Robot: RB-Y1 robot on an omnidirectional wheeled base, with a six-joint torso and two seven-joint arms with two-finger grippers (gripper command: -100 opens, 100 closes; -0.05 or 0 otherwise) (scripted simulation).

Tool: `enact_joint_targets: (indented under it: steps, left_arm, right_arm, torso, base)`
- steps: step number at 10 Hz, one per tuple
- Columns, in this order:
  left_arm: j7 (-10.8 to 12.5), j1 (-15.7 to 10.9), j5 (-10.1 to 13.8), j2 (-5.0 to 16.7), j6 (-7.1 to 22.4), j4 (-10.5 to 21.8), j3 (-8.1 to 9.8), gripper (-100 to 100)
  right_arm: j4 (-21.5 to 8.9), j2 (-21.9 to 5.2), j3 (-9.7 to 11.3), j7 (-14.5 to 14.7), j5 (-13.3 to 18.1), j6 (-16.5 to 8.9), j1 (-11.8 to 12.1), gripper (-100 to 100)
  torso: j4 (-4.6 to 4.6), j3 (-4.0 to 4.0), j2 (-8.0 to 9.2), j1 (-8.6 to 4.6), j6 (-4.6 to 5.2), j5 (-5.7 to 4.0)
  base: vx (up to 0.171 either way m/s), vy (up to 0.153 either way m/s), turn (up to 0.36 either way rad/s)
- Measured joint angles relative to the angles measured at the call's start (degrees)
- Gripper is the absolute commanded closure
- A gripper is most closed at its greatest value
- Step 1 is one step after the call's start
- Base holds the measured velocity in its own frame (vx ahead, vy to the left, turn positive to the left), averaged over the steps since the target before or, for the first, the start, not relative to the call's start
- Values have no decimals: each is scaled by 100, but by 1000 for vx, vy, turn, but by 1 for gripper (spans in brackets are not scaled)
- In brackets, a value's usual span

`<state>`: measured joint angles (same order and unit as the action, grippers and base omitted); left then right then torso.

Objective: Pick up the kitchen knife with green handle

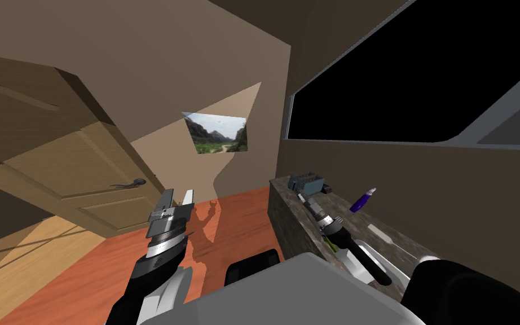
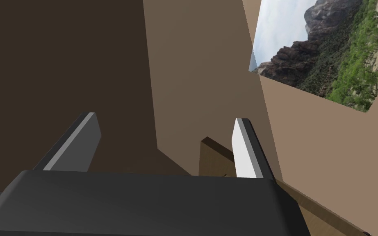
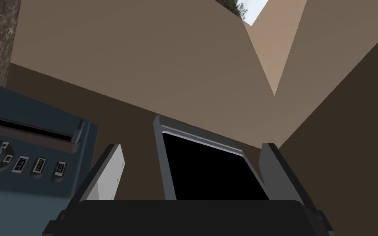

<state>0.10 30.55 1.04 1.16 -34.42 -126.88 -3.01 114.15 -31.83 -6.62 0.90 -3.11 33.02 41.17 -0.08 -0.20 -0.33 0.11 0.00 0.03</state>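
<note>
A thin green sliver [image 1: 327,242] lies on the dark stone counter [image 1: 346,210], mostly hidden under my right forearm; I cannot tell whether it is the knife's handle. My right gripper [image 1: 303,197] reaches along the counter, just short of a blue-grey toaster [image 1: 307,183]. In the right wrist view the right gripper [image 3: 192,147] is open and holds nothing, with the toaster [image 3: 24,151] beside one finger. My left gripper [image 1: 177,194] hangs over the red floor away from the counter, and the left gripper [image 2: 165,118] is open and holds nothing.
A purple-handled utensil [image 1: 362,201] and a pale long thing [image 1: 387,237] lie on the counter beyond my right arm. A black window [image 1: 417,79] runs above the counter. A brown door [image 1: 73,169] stands open at the left, and a landscape picture [image 1: 216,134] hangs ahead.
</note>
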Motion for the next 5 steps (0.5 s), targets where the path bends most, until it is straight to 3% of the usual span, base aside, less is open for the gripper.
enact_joint_targets:
  steps: [1, 5]
  left_arm:
    - [0, 0, 0, 0, 0, 0, 0, 0]
    - [0, 0, 0, 0, 0, 0, 0, 0]
  right_arm:
    - [-197, -193, -55, 35, 12, -46, 54, -100]
    - [-513, -782, -152, 121, 78, -124, 361, -100]
  torso:
    - [-1, -2, -4, -2, -1, 0]
    - [4, 10, 17, 3, 1, 1]
  base:
    - [75, 0, 50]
    - [55, 14, 68]
